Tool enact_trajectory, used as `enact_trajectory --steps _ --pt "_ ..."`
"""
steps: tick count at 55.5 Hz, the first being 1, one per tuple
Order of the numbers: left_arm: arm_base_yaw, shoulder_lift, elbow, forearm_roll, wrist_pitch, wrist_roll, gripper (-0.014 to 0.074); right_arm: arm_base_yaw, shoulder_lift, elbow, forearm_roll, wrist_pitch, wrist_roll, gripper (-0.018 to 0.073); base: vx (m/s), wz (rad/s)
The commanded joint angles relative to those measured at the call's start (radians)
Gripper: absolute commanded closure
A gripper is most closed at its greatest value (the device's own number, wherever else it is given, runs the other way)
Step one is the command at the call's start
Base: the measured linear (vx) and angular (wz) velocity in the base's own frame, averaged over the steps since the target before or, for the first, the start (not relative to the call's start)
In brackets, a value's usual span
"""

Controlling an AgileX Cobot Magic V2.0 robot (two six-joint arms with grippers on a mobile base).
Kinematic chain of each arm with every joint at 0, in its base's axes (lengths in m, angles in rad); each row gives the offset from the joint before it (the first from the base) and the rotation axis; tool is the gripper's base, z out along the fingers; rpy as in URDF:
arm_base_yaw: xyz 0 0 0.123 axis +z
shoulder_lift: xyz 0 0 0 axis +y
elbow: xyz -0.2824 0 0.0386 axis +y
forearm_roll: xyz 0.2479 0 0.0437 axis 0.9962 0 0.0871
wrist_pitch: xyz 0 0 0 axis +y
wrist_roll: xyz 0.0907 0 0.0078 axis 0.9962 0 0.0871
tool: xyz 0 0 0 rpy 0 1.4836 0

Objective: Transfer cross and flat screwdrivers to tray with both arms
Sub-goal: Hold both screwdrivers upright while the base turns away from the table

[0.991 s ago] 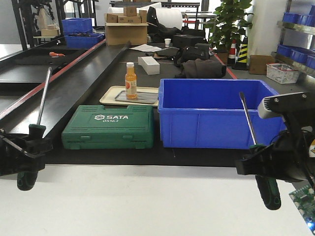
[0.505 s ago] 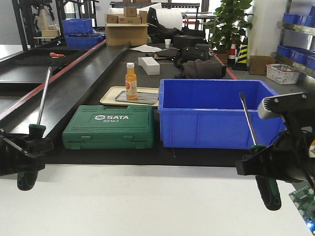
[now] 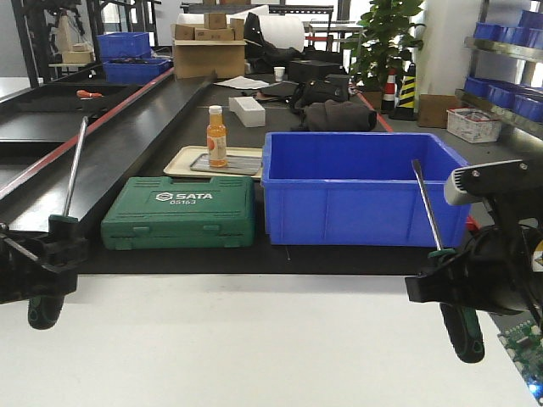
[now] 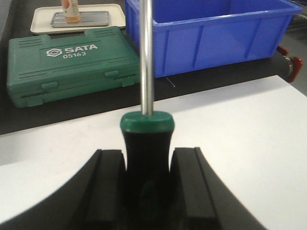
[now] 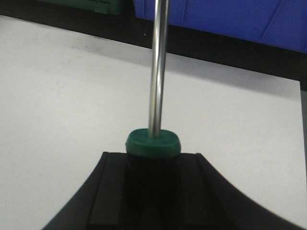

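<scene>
My left gripper (image 3: pixel 53 248) is shut on the black handle of one screwdriver (image 3: pixel 75 170), just under its green collar (image 4: pixel 146 122). The steel shaft points up and away. The gripper also shows in the left wrist view (image 4: pixel 147 158). My right gripper (image 3: pixel 445 280) is shut on the other screwdriver (image 3: pixel 461 331) in the same way, and it also shows in the right wrist view (image 5: pixel 152 165) below the green collar (image 5: pixel 152 143). Both hang over the white table (image 3: pixel 254 348). The dull-grey tray (image 3: pixel 239 162) lies far off inside a cream tray (image 3: pixel 181 161). It also shows in the left wrist view (image 4: pixel 91 18).
An orange bottle (image 3: pixel 217 136) stands on the grey tray. A green SATA case (image 3: pixel 178 212) and a deep blue bin (image 3: pixel 356 199) sit on the black bench between me and the tray. Boxes, bags and more blue bins stand farther back.
The bench and everything on it have shifted a little left and up in the front view. Both grippers hold their screwdrivers in the same place in the frame.
</scene>
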Motion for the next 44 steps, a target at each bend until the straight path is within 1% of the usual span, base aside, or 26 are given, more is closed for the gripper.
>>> enact_trajectory --steps 1,30,44 --pt "-0.004 -0.026 -0.032 -0.029 -0.068 0.000 0.0596 0.001 -0.028 -0.037 -0.011 -0.082 -0.002 0.0567 -0.14 -0.17" --pt "-0.004 -0.026 -0.032 -0.029 -0.069 0.000 0.0596 0.001 -0.028 -0.037 -0.011 -0.082 -0.002 0.0567 -0.22 -0.22" --pt "-0.004 -0.026 -0.032 -0.029 -0.067 0.000 0.0596 0.001 -0.028 -0.037 -0.011 -0.082 -0.002 0.0567 -0.26 -0.35"
